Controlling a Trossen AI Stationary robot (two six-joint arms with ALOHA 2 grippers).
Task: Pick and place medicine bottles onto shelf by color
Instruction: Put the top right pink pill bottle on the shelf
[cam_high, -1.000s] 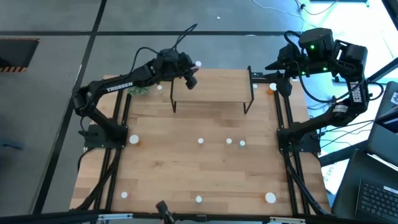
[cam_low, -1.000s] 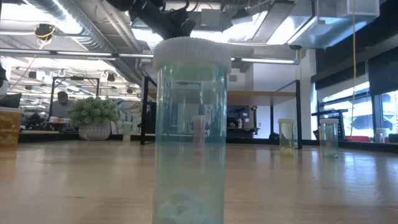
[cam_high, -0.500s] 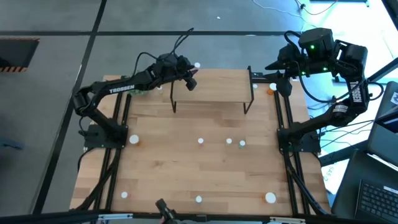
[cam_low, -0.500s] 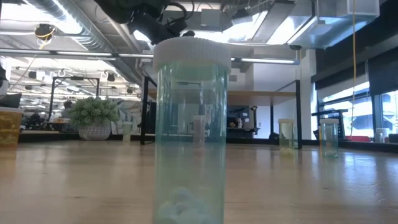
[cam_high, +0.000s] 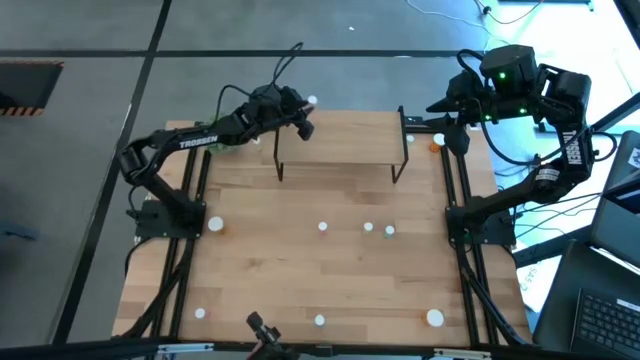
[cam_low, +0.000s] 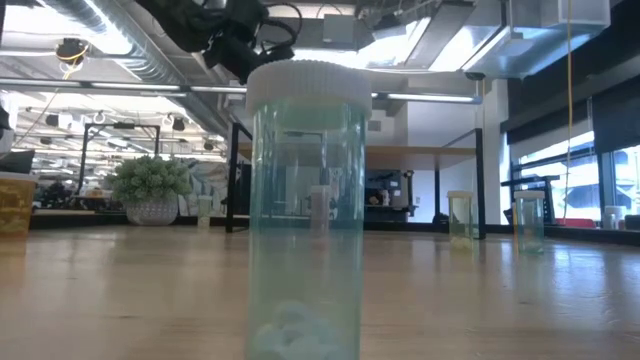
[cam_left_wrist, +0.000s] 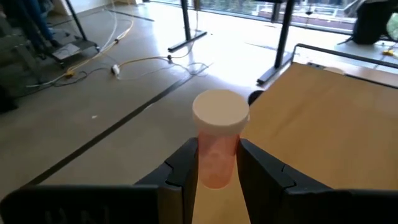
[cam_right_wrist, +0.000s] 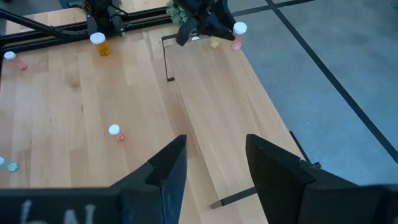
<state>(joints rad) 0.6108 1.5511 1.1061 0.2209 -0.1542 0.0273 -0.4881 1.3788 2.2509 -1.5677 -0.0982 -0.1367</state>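
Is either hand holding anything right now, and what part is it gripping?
The left hand holds a pink bottle by its body, below the white cap, at the shelf's far left corner. The right hand is open, holding nothing.

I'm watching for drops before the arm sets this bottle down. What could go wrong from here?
The left gripper holds the pink bottle with a white cap beyond the light-wood shelf's far edge, over the floor; a slip there could send it off the table. The right gripper hangs open above the shelf's other end, so the arms may crowd each other if both move in.
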